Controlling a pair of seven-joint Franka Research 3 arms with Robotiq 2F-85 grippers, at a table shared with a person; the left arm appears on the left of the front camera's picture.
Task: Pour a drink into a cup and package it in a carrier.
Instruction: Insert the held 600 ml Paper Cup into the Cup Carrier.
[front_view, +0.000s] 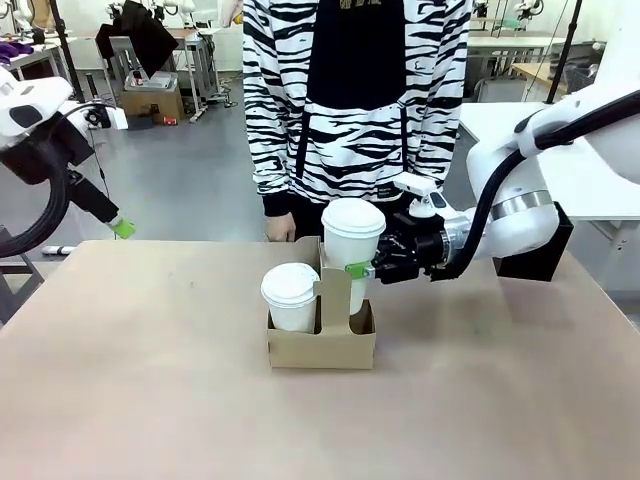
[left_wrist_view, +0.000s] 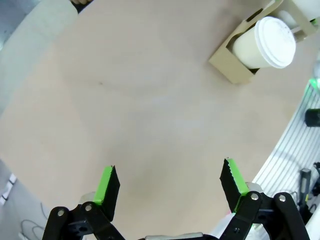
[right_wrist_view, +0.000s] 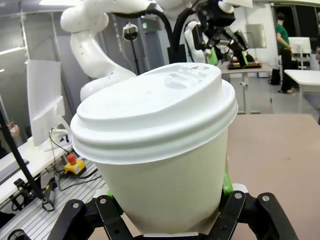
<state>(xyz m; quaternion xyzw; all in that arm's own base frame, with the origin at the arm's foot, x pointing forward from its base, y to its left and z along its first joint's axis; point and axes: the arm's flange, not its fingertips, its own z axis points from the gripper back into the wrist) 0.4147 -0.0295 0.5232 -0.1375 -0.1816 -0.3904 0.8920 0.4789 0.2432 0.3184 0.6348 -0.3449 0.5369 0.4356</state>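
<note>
Cardboard carrier (front_view: 322, 345) holding two lidded cups, contents seemingly hidden

carrier (front_view: 322, 345) mid-table, bare table (front_view: 140, 380) left, right

Lidded cup (front_view: 352, 240) upright in carrier (front_view: 322, 344)

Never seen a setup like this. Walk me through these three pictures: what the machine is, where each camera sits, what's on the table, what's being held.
Two white robot arms work at a table facing a person. The front view looks across the table. The other two cameras sit on the wrists. On the table stands a cardboard carrier with a shorter lidded cup in it. The right gripper is shut on the tall lidded cup at the carrier. The left gripper hangs open, holding nothing.
</note>
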